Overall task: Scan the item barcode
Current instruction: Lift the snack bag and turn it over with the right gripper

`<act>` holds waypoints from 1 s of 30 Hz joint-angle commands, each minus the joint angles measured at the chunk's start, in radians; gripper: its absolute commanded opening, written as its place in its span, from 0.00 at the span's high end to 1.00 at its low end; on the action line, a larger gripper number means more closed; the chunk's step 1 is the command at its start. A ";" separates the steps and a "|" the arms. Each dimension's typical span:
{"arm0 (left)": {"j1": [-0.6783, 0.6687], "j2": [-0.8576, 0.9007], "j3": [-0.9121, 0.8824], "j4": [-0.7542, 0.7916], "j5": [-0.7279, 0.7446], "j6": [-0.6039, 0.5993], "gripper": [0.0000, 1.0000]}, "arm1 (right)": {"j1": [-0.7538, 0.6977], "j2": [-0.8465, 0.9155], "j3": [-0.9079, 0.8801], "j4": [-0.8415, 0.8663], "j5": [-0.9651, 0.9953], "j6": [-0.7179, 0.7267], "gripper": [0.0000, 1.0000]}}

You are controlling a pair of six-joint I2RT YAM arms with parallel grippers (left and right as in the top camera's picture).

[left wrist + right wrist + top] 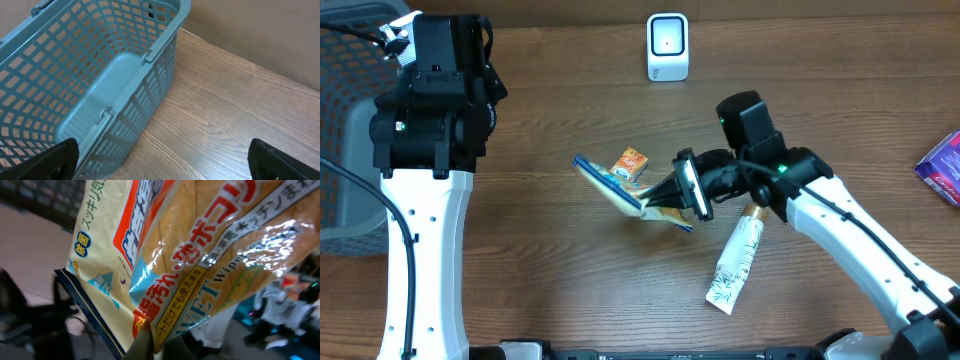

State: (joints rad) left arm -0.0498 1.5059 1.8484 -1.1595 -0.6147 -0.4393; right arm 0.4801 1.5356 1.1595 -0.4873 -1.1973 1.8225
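**Right gripper**: fingers clenched on the wet-wipe pack, gripping it at one edge. In the wrist view two dark fingers show at the bottom of the frame, against the pack's seam. The pack runs out from the fingertips as a tilted, blue-edged slab. Seen close, it is glossy film printed in yellow, orange and pale blue, and it fills most of the wrist view.

**Orange carton**: small, just beside the pack, near the fingertips on the scanner side.

**White tube**: lies on the wooden table behind the fingers, alongside the right wrist, with its capped end towards the wrist.

**Scanner**: white and upright, well apart from the fingers at the far side of the table.

**Purple box**: well apart behind the right arm, cut off by the frame edge.

**Left gripper**: fingers released and spread wide, with nothing between them. Their dark tips sit in the two lower corners of the wrist view.

**Basket**: blue-grey lattice, below and ahead of the left fingers. Its long wall runs away from the tip in the lower-left corner.
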 commanded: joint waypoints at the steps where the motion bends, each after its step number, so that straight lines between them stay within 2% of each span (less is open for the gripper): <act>1: 0.006 0.005 0.010 0.000 -0.013 -0.006 0.00 | -0.049 0.067 0.025 0.008 -0.051 0.110 0.96; 6: 0.006 0.005 0.010 0.000 -0.013 -0.006 0.00 | -0.105 0.213 0.025 0.030 -0.140 0.105 0.96; 12: 0.006 0.005 0.010 0.000 -0.013 -0.006 0.00 | -0.122 0.391 0.025 0.304 -0.328 0.135 0.96; 19: 0.006 0.005 0.010 0.000 -0.013 -0.006 0.00 | -0.202 0.441 0.025 0.344 -0.317 0.142 0.96; 30: 0.006 0.005 0.010 0.000 -0.013 -0.006 0.00 | -0.425 0.441 0.024 0.362 -0.209 0.087 0.96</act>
State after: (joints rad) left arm -0.0494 1.5059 1.8484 -1.1595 -0.6151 -0.4393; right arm 0.0864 1.9724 1.1610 -0.1287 -1.4410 1.9350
